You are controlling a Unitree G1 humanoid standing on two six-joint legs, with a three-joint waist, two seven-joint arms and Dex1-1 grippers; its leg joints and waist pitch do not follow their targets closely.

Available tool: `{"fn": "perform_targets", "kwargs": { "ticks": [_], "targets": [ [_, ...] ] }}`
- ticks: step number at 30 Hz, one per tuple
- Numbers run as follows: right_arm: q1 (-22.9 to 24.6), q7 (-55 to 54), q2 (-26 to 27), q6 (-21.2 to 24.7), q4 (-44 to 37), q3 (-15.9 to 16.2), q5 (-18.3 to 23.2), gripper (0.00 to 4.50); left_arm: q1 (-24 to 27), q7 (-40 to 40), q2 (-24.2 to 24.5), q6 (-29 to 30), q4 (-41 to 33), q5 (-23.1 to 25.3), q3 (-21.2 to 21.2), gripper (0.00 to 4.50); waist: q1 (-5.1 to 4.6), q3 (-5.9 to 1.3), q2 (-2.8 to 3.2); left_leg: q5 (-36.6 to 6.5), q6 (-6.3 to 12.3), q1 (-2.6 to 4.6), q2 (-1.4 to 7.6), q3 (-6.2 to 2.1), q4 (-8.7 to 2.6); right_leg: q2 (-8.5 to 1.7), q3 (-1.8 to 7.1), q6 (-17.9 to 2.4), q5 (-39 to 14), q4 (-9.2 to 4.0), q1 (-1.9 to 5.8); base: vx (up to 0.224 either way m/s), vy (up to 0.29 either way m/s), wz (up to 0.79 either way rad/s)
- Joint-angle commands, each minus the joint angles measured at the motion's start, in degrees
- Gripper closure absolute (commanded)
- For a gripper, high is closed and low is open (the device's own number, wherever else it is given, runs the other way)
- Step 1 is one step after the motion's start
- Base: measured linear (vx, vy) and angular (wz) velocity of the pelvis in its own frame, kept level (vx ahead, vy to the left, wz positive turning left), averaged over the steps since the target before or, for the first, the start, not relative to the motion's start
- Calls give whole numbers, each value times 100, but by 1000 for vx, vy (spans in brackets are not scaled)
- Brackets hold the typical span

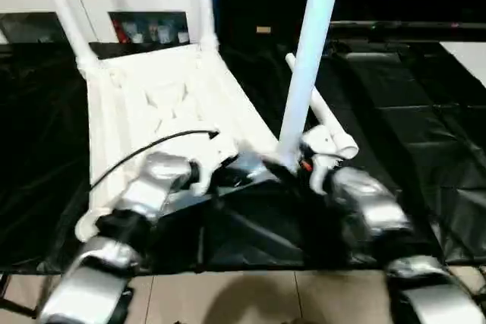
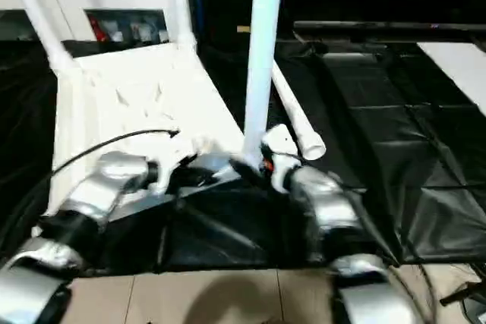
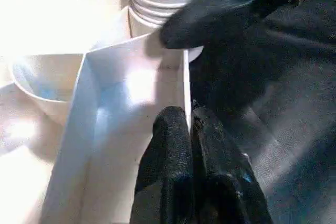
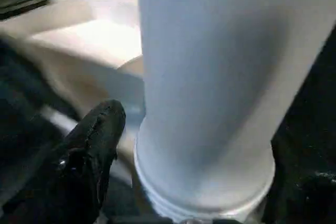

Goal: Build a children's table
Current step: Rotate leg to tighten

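The left gripper [image 3: 190, 145], its two black fingers pinched together on the raised rim, is steadying the near end of the white plastic rectangular tabletop [image 1: 171, 104], which is lying underside up on the black-covered bench [image 1: 425, 104]. Just beside it, at the tabletop's near right corner socket, the right gripper [image 1: 292, 166] is holding the lower end of a long white round tube leg [image 1: 307, 55]; one black finger [image 4: 89, 145] is showing against the tube, but whether the grip is clenched I cannot tell. That leg is standing nearly upright, its long axis vertical and its threaded end pointing down at the socket. The step in hand seems to be seating this third leg; the next move probably calls for keeping it plumb while turning or pressing it home. Beyond that corner, a fourth white tube leg [image 1: 323, 111] is lying loose on the bench beside the tabletop's right edge, running away from the robot. Two more legs [image 1: 64, 9] are standing in the tabletop's far corners.
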Motion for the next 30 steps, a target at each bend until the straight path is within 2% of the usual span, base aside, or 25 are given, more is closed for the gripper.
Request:
{"fn": "perform_targets", "kwargs": {
  "ticks": [1,3,7,11,15,19,20,26,29,30],
  "targets": [
    [203,1174,-82,135,-355,517,157,63,68,-607,52,-359,-108,-173,-224,450,55,-352,-29,-948,750,-31,121,22,-308,-268,285,-1406,-696,-425,371,0,0,0],
    [226,1419,-168,185,-429,541,213,63,76,-779,144,-394,-101,-182,-247,450,101,-348,-7,-960,747,-15,152,27,-319,-278,281,-1418,-745,-417,345,0,0,0],
    [159,2018,-343,282,-426,593,267,63,95,-1247,414,-583,-76,-172,-354,450,177,-333,1,-1209,533,33,173,20,-345,-290,293,-1373,-1131,-437,309,0,0,0],
    [69,2223,-392,244,-330,657,215,63,126,-1518,549,-639,-120,-170,-438,450,181,-327,-4,-1304,438,36,172,20,-363,-290,306,-1392,-1091,-424,309,0,0,0],
    [-13,2420,-455,279,-299,756,180,100,92,-1637,630,-750,-36,-136,-477,450,186,-335,-24,-1179,426,22,157,24,-349,-300,311,-1344,-1086,-421,326,0,0,0],
    [-67,2574,-461,352,-315,790,180,136,27,-1704,665,-855,114,-119,-447,450,210,-344,-16,-1048,460,20,155,27,-338,-295,306,-1363,-934,-402,328,0,0,0],
    [-79,2593,-455,368,-311,785,184,152,16,-1712,670,-868,134,-120,-447,450,211,-342,-19,-1054,459,18,152,28,-338,-294,306,-1357,-947,-403,327,0,0,0],
    [-13,2518,-376,509,-373,717,274,175,21,-1613,638,-824,153,-169,-419,450,219,-345,-25,-1068,429,20,156,27,-339,-299,309,-1338,-1021,-402,330,0,0,0],
    [93,1904,-215,623,-353,586,253,176,-3,-1122,468,-657,218,-116,-323,450,215,-327,-13,-1126,376,27,158,25,-352,-300,308,-1305,-1144,-420,321,0,0,0],
    [109,1505,-139,539,-267,536,155,177,-23,-894,390,-584,251,-79,-289,450,198,-309,-30,-1257,301,35,158,18,-366,-308,313,-1238,-1392,-446,308,0,0,0]
  ]
}}
